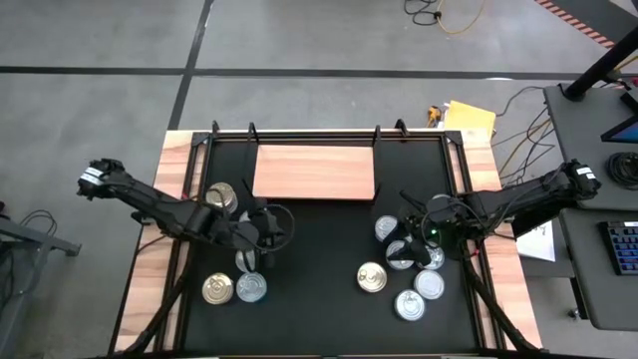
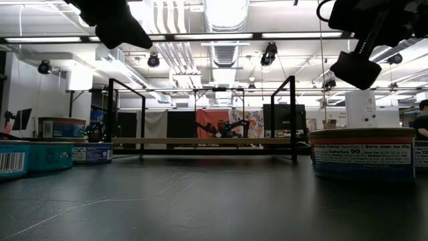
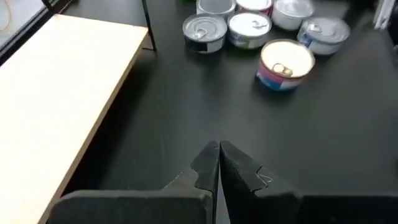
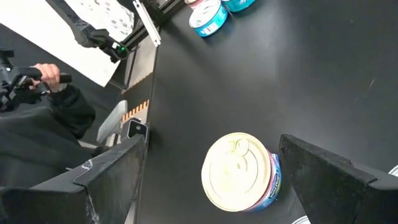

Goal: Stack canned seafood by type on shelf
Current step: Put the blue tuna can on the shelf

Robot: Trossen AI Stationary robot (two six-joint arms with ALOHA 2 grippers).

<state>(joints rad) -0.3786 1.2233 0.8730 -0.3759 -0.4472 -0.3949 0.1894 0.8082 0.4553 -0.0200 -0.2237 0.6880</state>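
Note:
The shelf (image 1: pixel 314 172) is a light wooden board at the table's far middle, also seen in the left wrist view (image 3: pixel 56 106). Canned seafood stands on the black table in two groups: silver- and gold-topped cans near the left arm (image 1: pixel 234 287) and several near the right arm (image 1: pixel 419 289). My left gripper (image 1: pixel 271 231) (image 3: pixel 219 155) hovers shut over bare table, close to the left group and in front of the shelf. My right gripper (image 1: pixel 404 237) (image 4: pixel 210 142) is open above the right group. A gold-topped can (image 4: pixel 239 171) stands on the table between and below its fingers, untouched.
A black metal frame (image 1: pixel 209 140) stands around the table's far part, and the shelf hangs in it. Bare black table lies between the two can groups. A person's hand (image 4: pixel 46 74) shows beyond the table's edge. Cables and another desk (image 1: pixel 598 199) stand off to the right.

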